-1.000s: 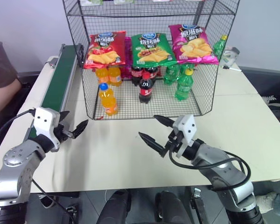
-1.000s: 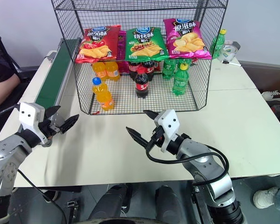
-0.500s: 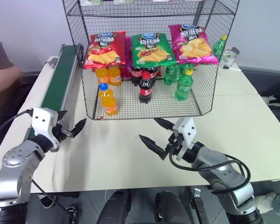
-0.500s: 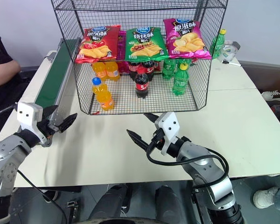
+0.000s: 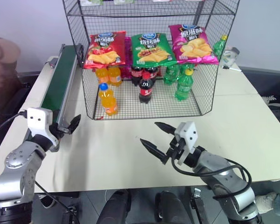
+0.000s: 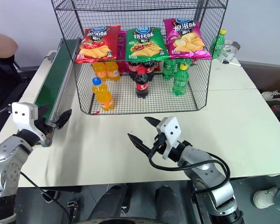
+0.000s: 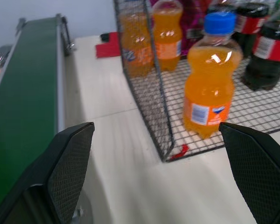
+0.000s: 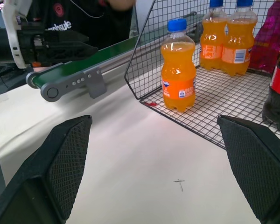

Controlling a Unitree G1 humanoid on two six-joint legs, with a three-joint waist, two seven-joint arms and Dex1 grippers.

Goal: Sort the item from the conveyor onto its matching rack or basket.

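Note:
The item, an orange soda bottle [image 5: 107, 99] with a blue cap, stands upright on the bottom tier of the black wire rack [image 5: 210, 88], near its front left corner. Two more orange bottles [image 5: 108, 74] stand behind it. The dark green conveyor [image 5: 59, 79] runs along the table's left side, and its visible belt carries nothing. My left gripper [image 5: 68, 126] hovers open by the conveyor's near end, holding nothing. My right gripper [image 5: 150, 133] hangs open over the table in front of the rack, well short of the bottle [image 8: 178, 70].
Three chip bags [image 5: 150, 47] lie on the rack's middle tier, with cola bottles [image 5: 146, 87] and green bottles [image 5: 183, 85] below. A green bottle [image 5: 219, 45] stands outside the rack at the back right. A person's arm [image 5: 2, 53] shows at the far left.
My left gripper has turned a little towards the conveyor's near end. The person's arm at the left has risen. The bottles have not moved.

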